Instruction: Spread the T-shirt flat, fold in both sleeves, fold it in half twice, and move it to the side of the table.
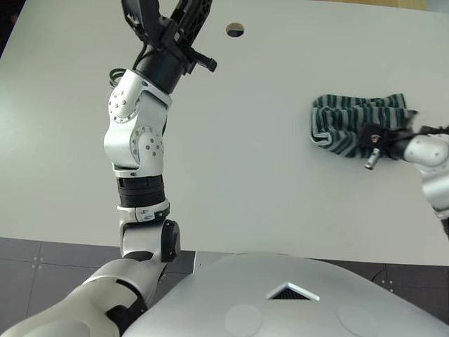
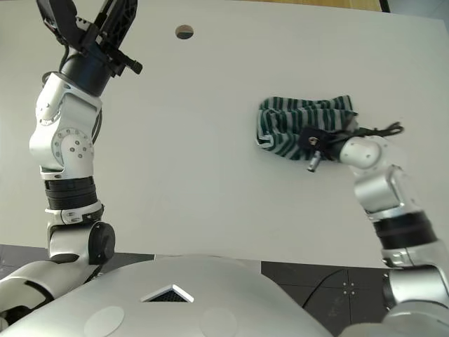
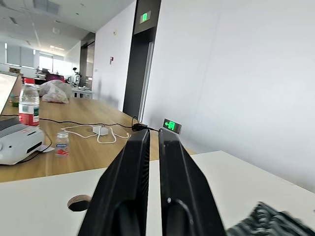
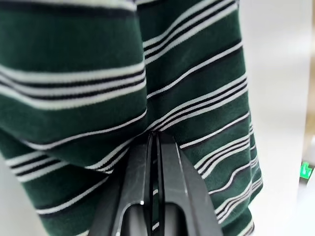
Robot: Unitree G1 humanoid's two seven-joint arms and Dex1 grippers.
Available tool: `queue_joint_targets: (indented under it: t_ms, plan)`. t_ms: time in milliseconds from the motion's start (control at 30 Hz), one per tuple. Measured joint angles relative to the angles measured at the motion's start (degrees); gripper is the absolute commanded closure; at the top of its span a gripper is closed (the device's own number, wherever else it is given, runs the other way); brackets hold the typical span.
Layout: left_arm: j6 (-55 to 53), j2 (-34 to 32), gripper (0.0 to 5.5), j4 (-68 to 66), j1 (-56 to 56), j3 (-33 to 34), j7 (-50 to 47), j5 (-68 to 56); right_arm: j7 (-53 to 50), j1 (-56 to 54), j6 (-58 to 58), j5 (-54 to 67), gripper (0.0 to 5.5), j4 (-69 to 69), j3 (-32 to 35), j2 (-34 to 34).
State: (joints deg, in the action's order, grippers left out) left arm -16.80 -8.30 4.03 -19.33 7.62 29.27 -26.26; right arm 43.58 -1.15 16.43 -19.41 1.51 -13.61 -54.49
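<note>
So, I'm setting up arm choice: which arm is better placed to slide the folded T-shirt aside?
Right. The right pincer is shut on the striped T-shirt at the table's right side; the left pincer is raised far off, near the hole, shut and empty.

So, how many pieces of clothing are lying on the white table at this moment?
1. The striped T-shirt lies bunched up on the right part of the table, with the right gripper shut on its fabric. A second garment hidden under its folds looks unlikely.
</note>
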Motion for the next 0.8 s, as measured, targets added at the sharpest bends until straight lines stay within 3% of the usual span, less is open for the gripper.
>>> queue_joint_targets:
  t_ms: [100, 233, 333, 467, 533, 633, 800]
  plan:
    - [1.2, -0.1, 5.14, 0.0, 0.8, 0.1, -0.2, 0.0, 0.2, 3.9, -0.5, 1.7, 5.35, -1.1, 3.5, -3.0]
    - [3.9, -0.1, 5.14, 0.1, 2.6, 0.5, -0.2, -0.1, -0.6, 4.5, -1.3, 3.9, 5.35, -2.2, 6.0, -2.1]
    - [9.6, -0.2, 5.14, 1.1, 5.1, -0.4, 0.1, 3.0, -5.9, 4.4, -2.7, 11.2, 5.35, 2.1, 12.9, 5.9]
    - [16.2, -1.6, 5.14, 6.6, 11.9, -0.4, -1.4, 7.7, -15.2, -0.9, -8.3, 22.2, 5.35, 18.3, 29.6, 12.9]
    - [19.1, -1.7, 5.14, 9.9, 16.6, -0.3, -3.8, 11.0, -20.2, 0.8, -9.0, 26.1, 5.35, 27.0, 33.0, 19.5]
    - [23.6, -1.5, 5.14, 12.4, 21.8, -0.7, -8.7, 18.4, -27.4, 7.6, -12.0, 26.2, 5.35, 36.4, 30.6, 30.3]
    - [31.0, -0.3, 5.14, 15.1, 28.8, -2.3, -15.4, 28.3, -36.5, 19.0, -20.8, 18.3, 5.35, 37.7, 17.3, 44.2]
